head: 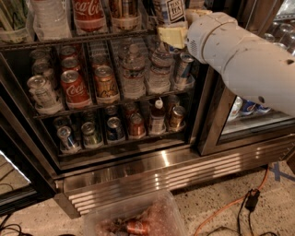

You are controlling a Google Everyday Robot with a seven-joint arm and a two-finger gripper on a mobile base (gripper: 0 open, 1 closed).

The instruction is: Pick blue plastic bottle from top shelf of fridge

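The blue plastic bottle (174,10), dark with a white "TEA" panel, is held in my gripper just in front of the top shelf (69,41) of the fridge (161,177), right of an amber bottle (123,11) and the red Coca-Cola bottle (90,14). Only its lower part shows; the top is cut off by the frame edge. My gripper (177,30), cream-coloured on the end of the white arm (239,55), is at the bottle's base by the shelf's front rail. The arm reaches in from the right.
Clear water bottles (48,18) stand at the top left. Cans (73,87) and small water bottles (133,73) fill the middle rack, and more cans (113,129) the lower one. A shut glass door (249,110) is at the right. A clear bin (138,216) and an orange cable (230,205) lie on the floor.
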